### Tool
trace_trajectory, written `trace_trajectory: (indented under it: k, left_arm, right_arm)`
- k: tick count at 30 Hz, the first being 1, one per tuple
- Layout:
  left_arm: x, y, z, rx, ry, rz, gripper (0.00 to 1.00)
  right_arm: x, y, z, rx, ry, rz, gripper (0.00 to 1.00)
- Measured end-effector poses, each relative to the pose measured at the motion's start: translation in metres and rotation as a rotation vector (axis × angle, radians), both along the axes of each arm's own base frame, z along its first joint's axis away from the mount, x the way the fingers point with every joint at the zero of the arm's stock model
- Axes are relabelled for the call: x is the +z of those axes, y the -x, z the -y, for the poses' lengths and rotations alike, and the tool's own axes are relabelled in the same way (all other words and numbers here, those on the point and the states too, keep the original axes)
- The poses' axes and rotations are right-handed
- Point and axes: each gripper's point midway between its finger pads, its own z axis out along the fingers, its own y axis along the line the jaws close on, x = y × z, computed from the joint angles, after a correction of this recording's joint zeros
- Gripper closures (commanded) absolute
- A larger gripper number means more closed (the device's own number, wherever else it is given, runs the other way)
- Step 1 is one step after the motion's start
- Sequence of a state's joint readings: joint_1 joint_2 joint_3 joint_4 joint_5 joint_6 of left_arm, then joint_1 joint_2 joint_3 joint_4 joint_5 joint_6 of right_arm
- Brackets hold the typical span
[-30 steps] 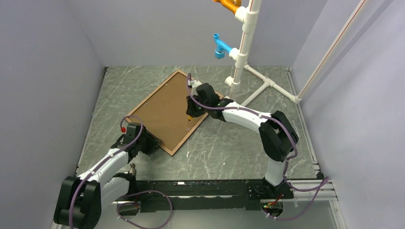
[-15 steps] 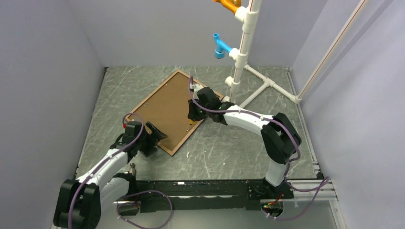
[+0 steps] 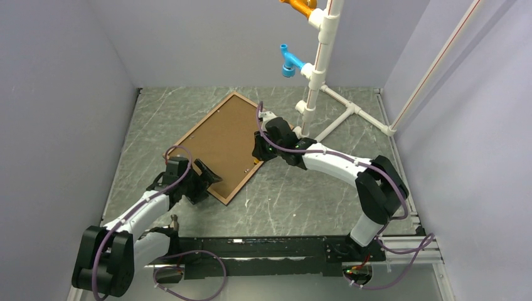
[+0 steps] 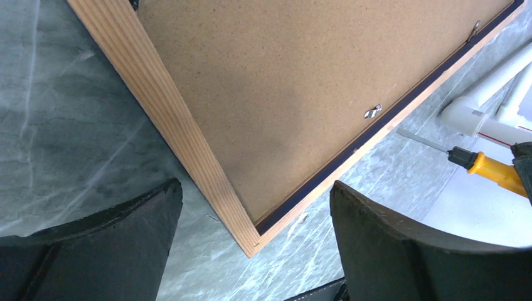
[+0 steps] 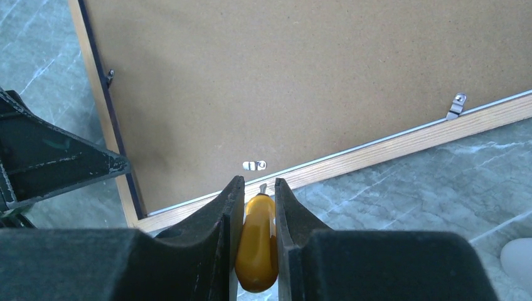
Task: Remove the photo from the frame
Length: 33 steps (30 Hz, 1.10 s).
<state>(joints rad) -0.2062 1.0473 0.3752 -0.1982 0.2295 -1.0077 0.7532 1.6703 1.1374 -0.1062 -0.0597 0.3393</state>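
With my left gripper [image 4: 256,188] spread wide and empty astride the near corner of the face-down frame [image 4: 164,106] on the table [image 3: 301,188], and my right gripper [image 5: 258,183] clamped on a yellow screwdriver [image 5: 256,244] at a metal tab [image 5: 254,165], I judge the backing board [image 4: 282,94] over the hidden photo stiff, light and best lifted by a freed edge.

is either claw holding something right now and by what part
The right claw grips the yellow screwdriver by its handle, tip near a metal clip on the back of the frame. The left claw is open, holding nothing.
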Motion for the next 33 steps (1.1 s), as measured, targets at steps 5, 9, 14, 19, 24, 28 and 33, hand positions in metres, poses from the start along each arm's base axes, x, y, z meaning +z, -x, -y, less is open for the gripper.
trace_trajectory:
  k: [5, 9, 14, 19, 24, 28, 33]
  left_arm:
    - [-0.003, 0.0, -0.003, 0.019, -0.008, -0.01, 0.22]
    - [-0.005, 0.001, -0.004, 0.024, -0.015, -0.015, 0.26]
    - [-0.007, 0.0, -0.004, 0.024, -0.016, -0.019, 0.27]
    - [-0.007, -0.001, -0.002, 0.023, -0.005, -0.012, 0.27]
    - [-0.005, 0.0, -0.002, 0.031, 0.004, 0.002, 0.24]
    - [-0.003, 0.002, -0.002, 0.031, 0.009, 0.016, 0.17]
    - [0.0, 0.007, -0.003, 0.028, 0.01, 0.027, 0.1]
  right_arm:
    - [-0.005, 0.001, -0.002, 0.012, 0.005, -0.013, 1.0]
    - [-0.009, 0.0, -0.004, 0.016, 0.015, -0.017, 1.0]
    - [-0.011, -0.001, -0.01, 0.025, 0.012, -0.018, 1.0]
    - [-0.018, -0.001, -0.024, 0.05, 0.013, -0.025, 1.0]
    - [-0.019, 0.003, -0.031, 0.064, 0.009, -0.021, 1.0]
    - [-0.019, 0.001, -0.033, 0.063, 0.009, -0.016, 1.0]
    - [-0.018, -0.003, -0.036, 0.065, 0.008, -0.009, 1.0]
